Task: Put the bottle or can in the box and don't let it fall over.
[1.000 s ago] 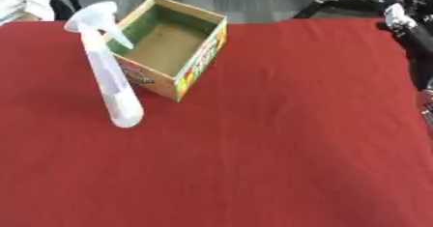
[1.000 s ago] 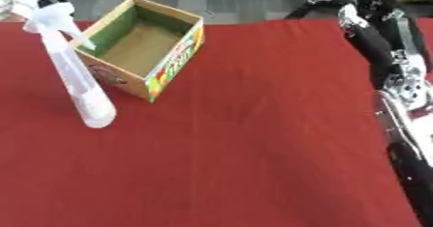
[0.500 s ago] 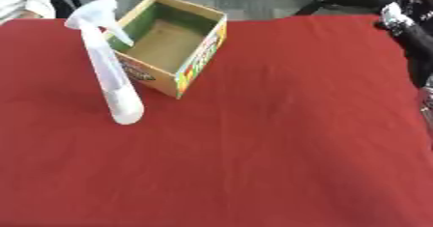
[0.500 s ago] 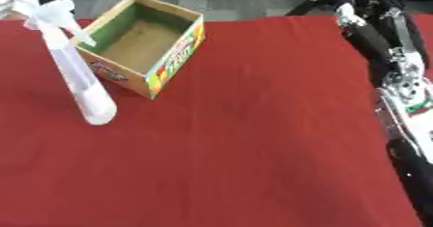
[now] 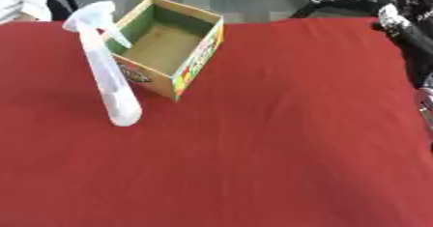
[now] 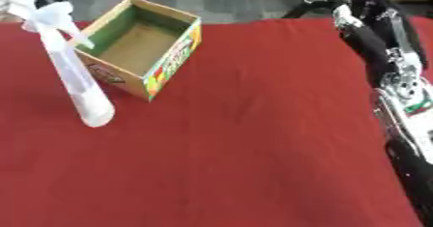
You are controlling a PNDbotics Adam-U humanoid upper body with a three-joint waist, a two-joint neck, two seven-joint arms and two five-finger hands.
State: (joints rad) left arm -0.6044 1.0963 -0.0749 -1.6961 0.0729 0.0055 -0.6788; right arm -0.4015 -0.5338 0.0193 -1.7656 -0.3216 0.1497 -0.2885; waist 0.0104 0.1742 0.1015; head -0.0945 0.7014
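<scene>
Box (image 5: 169, 42) empty; bottle (image 5: 108, 76) beside

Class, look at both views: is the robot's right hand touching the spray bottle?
Apart. In the right eye view the right hand sits at the far right edge, while the spray bottle stands left of the box, with bare red cloth between them.

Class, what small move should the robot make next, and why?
Probably bring the right robot hand leftward toward the spray bottle: it stands untouched on the red cloth beside the open, empty box, and that hand is far off at the table's right edge.
</scene>
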